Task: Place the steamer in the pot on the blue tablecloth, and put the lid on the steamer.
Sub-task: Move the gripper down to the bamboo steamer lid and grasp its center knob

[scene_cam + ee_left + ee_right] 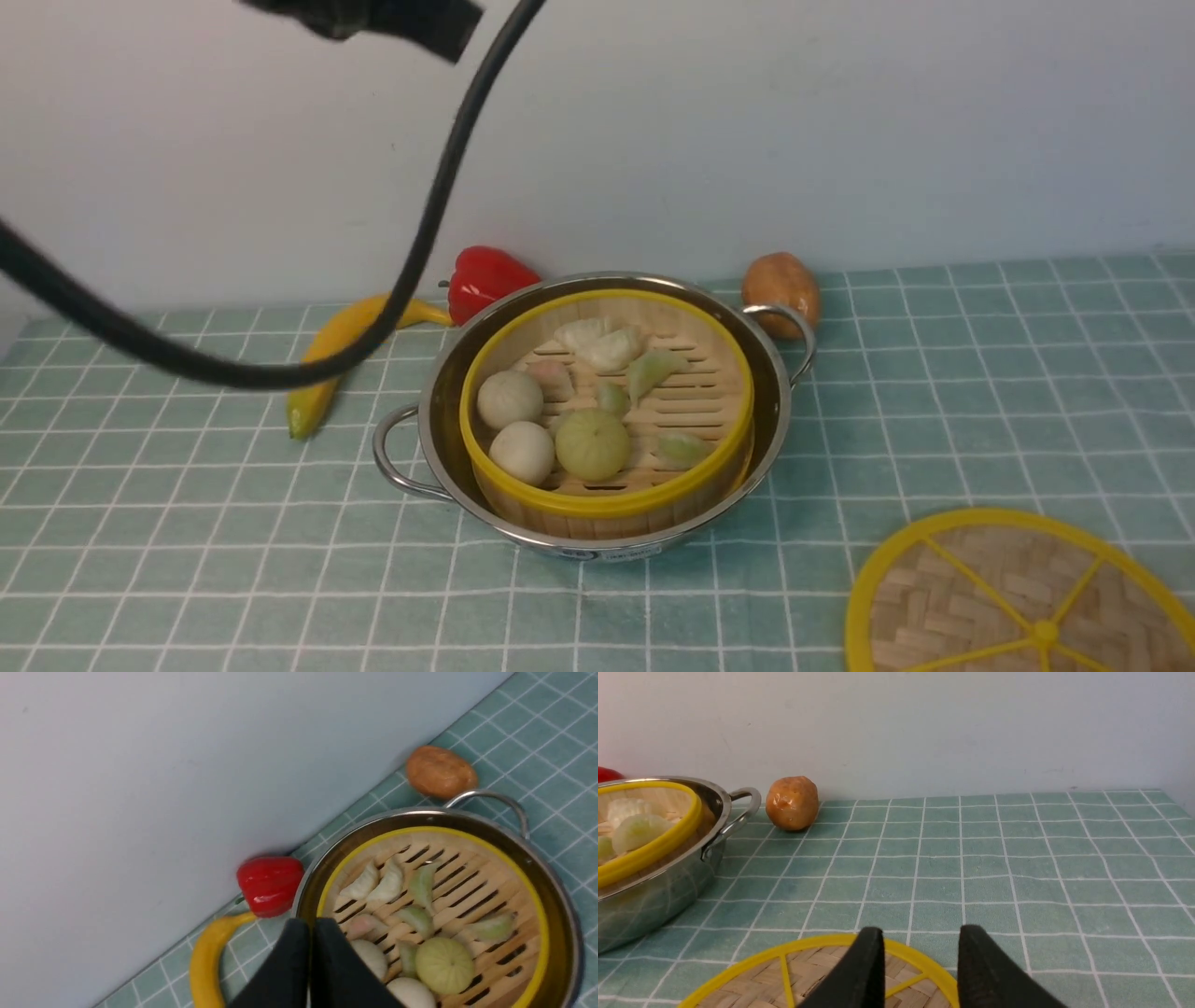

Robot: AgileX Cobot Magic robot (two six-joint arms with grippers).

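Observation:
The steamer (607,504), a bamboo basket with yellow rims and toy dumplings and buns inside, sits in the shiny steel pot (437,401) on the blue tablecloth (980,373). The lid (990,588), a flat woven disc with yellow rim and spokes, lies on the cloth at the front right, apart from the pot. In the left wrist view my left gripper (310,926) is shut and empty, held high above the table. In the right wrist view my right gripper (920,933) stands part open, well above the table.
A red pepper (485,280) and a yellow banana (341,359) lie behind the pot on the left. A brown potato (782,285) sits by the pot's far right handle. A black cable (439,215) hangs across the left of the front view. A pale wall closes the back.

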